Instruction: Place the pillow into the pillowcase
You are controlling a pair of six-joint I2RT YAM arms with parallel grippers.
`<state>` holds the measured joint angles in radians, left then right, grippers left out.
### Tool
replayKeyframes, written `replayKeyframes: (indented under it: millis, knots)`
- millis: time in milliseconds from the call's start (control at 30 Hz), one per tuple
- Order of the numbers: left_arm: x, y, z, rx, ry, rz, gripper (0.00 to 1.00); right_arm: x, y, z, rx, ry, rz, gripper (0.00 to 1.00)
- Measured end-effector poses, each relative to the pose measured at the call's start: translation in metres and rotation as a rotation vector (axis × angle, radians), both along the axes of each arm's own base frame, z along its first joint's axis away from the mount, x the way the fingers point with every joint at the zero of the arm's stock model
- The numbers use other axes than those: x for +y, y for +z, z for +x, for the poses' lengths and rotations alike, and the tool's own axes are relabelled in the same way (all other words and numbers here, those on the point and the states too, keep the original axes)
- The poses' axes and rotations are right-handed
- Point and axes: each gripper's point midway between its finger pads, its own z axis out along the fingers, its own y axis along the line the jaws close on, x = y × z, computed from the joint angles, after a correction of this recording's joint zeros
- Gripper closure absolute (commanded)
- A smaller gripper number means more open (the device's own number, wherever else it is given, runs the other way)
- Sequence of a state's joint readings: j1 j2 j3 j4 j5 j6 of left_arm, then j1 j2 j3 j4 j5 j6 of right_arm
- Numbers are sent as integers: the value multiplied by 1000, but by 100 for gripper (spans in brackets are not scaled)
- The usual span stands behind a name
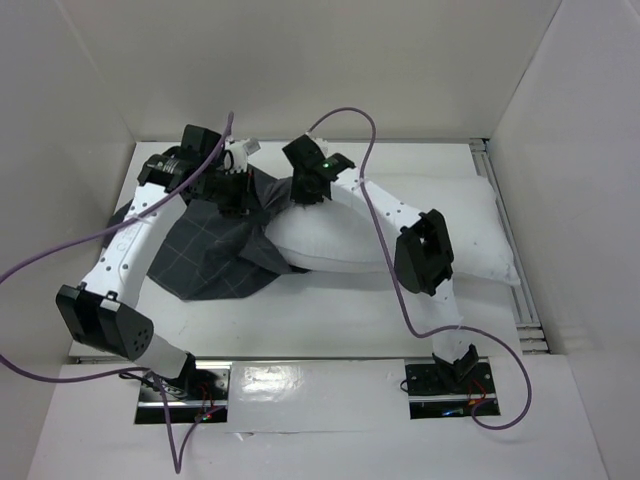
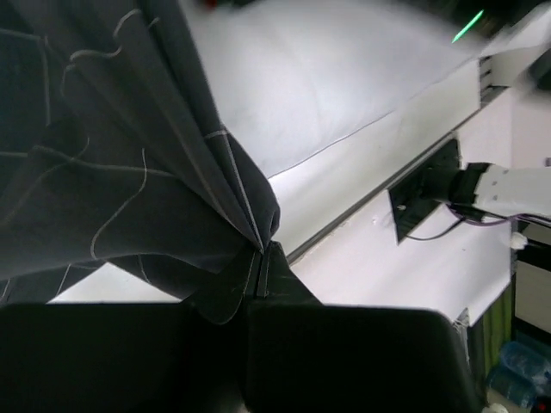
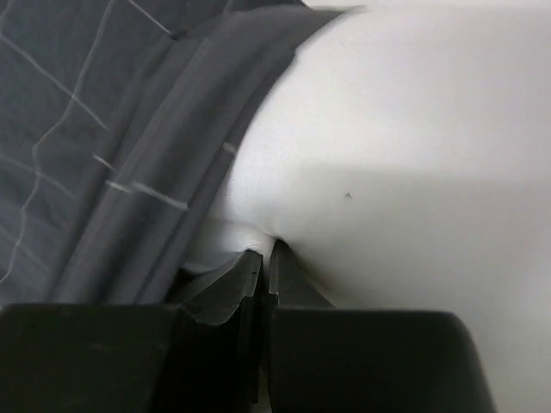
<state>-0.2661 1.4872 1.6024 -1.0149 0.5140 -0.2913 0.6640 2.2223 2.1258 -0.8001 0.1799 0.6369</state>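
Overhead, grips hidden, close-up, left jaws clenching pillowcase (image 2: pixel 129 172), right jaws pinching pillow (image 3: pixel 413 155).

Place: a robotics lab test cell rather than a lived-in room.
Enclosure: plain white panel walls (image 1: pixel 300 60) box in the work area at the back and both sides.
Bench: a flat white tabletop (image 1: pixel 330 325) with a silver slotted metal rail (image 1: pixel 520 300) along its right edge.
Machines: two white-and-black jointed robot arms, the left arm (image 1: pixel 125 250) and the right arm (image 1: pixel 400 215), stand on dark metal base plates (image 1: pixel 215 385) at the near edge.
Wiring: loose purple cables (image 1: pixel 50 265) loop openly off the arms, and a small green indicator light (image 1: pixel 327 163) glows on the right wrist.
Props: a plump white fabric pillow (image 1: pixel 470 235) and a dark charcoal grid-lined cloth pillowcase (image 1: pixel 200 255), household things, lie straight on the bench.
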Motion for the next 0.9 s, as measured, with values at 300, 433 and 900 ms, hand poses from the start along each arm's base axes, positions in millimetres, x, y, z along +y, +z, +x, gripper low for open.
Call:
replayKeyframes:
  millis: [300, 433, 900]
  knots:
    - [-27, 47, 28, 32, -37, -213, 100, -5, 14, -42, -220, -110, 139, 92]
    - [-33, 40, 38, 96, -28, -259, 100, -13, 33, -47, -271, -128, 225, 50]
    - [-63, -1, 61, 92, -38, -57, 28, -145, 87, -64, -241, -342, 5, 9]
